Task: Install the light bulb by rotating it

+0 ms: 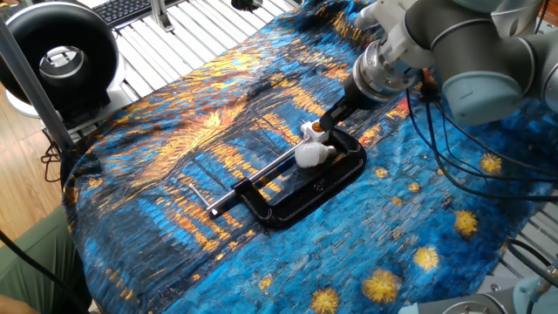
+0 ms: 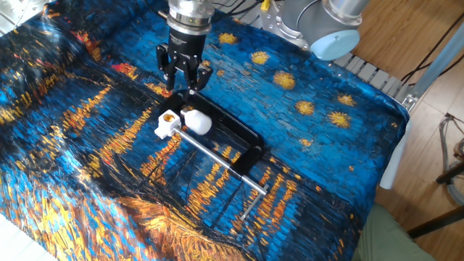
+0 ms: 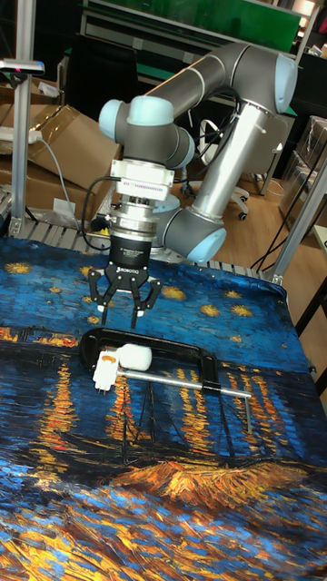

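Note:
The light bulb (image 1: 309, 155) (image 2: 196, 122) (image 3: 134, 357), a small white globe, lies on its side on the black C-clamp (image 1: 307, 189) (image 2: 235, 130) (image 3: 195, 352). It rests right beside the small white socket block (image 1: 310, 131) (image 2: 167, 125) (image 3: 104, 371). The block's brass opening shows, with nothing in it. My gripper (image 1: 330, 120) (image 2: 183, 83) (image 3: 120, 318) hangs just above and behind both. It is open, holds nothing and does not touch the bulb.
The clamp's long steel screw (image 1: 261, 172) (image 2: 217, 154) runs out across the blue and orange painted cloth (image 1: 174, 131). A black round device (image 1: 59, 58) and a keyboard (image 1: 131, 9) sit at the far left. Cables (image 1: 436, 157) hang by the arm.

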Available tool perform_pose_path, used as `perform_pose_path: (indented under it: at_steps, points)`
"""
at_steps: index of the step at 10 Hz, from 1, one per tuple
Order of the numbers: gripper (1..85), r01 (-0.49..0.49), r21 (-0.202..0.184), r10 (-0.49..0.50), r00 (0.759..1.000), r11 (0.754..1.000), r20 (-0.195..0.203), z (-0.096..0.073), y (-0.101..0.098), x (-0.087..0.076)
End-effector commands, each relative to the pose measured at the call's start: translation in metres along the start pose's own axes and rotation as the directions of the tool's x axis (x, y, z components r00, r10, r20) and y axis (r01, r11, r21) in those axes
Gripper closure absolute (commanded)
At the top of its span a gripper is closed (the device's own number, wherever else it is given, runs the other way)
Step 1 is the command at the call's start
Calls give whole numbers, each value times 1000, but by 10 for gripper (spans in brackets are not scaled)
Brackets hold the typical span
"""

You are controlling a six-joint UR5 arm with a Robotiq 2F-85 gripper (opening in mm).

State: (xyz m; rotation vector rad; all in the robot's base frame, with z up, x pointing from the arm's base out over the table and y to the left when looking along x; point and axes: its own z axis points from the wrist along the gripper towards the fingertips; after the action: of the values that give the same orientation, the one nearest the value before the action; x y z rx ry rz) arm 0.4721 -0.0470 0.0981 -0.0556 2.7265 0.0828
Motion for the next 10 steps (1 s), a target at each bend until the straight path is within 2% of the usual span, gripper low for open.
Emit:
perform_pose_path:
  at_steps: [1, 2, 3, 4, 6, 7, 8, 9, 10]
  points:
    - [333, -34, -45, 34, 999, 998, -9, -2, 25, 6]
    - [333, -22, -61, 20, 999, 998, -28, 1, 38, 13]
    - [337, 46, -61, -50, 996, 997, -69, 3, 44, 25]
    - [337, 189, -39, -192, 976, 981, -98, 6, 42, 36]
    - [340, 313, -105, -325, 937, 944, -125, 13, 61, 56]
    - [303, 378, -136, -397, 904, 916, -160, 15, 66, 72]
    - [290, 485, -157, -509, 837, 860, -203, 18, 62, 90]
    - [283, 557, -160, -579, 787, 815, -213, 23, 56, 96]
    - [270, 607, -158, -627, 749, 779, -215, 27, 52, 98]
